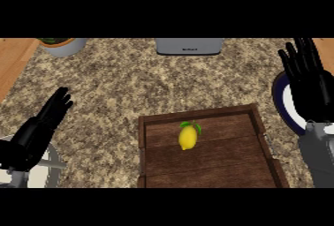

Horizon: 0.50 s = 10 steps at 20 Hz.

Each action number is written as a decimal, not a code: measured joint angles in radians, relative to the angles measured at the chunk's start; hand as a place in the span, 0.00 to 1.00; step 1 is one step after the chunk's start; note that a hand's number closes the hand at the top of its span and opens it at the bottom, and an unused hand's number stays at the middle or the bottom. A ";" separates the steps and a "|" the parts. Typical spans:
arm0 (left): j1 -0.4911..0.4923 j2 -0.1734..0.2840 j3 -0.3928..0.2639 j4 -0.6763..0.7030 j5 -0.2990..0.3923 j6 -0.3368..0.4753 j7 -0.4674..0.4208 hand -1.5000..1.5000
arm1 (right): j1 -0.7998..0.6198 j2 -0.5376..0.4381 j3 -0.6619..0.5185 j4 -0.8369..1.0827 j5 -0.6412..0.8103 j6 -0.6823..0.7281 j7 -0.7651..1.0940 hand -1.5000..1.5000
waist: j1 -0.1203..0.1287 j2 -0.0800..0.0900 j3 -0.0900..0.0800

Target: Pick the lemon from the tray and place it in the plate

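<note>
The lemon (187,137) lies on the floor of the tray (254,115), a little left of the tray's middle and toward its far wall. Its long axis runs nearly up and down in the head view, tilted slightly, with the green leaves and stem at the far end and the blunt yellow tip pointing toward the robot. Nothing touches it.

The tray is a dark wooden box with raised walls, resting on a speckled granite table (130,84). Bare wood shows at the table's far left corner. At the far edge stand a grey appliance (189,46) and, to its left, a pale pot with a plant (64,46).

The plate (284,108), white with a dark blue rim, sits just right of the tray, and is largely covered by the right robot hand (306,84). That hand is open, fingers straight and pointing away, holding nothing. The left robot hand (40,128) is also open and empty, fingers stretched toward the far right, well left of the tray.

Open granite lies between the left hand and the tray, and beyond the tray's far wall.
</note>
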 measured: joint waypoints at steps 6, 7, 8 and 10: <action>0.020 -0.084 -0.038 0.077 -0.020 0.086 0.084 0.50 | -0.029 -0.073 0.025 -0.062 0.190 -0.152 0.059 1.00 | -0.015 0.020 -0.009; 0.027 -0.089 -0.040 0.083 -0.017 0.090 0.091 0.50 | -0.012 -0.134 0.043 -0.044 0.258 -0.149 0.072 1.00 | -0.023 0.027 -0.020; 0.035 -0.101 -0.042 0.093 -0.011 0.098 0.101 0.50 | 0.004 -0.173 0.041 -0.025 0.321 -0.184 0.088 1.00 | -0.032 0.029 -0.022; 0.051 -0.122 -0.051 0.108 -0.006 0.113 0.117 0.50 | 0.042 -0.185 0.040 -0.018 0.429 -0.298 0.113 0.00 | -0.042 0.027 -0.020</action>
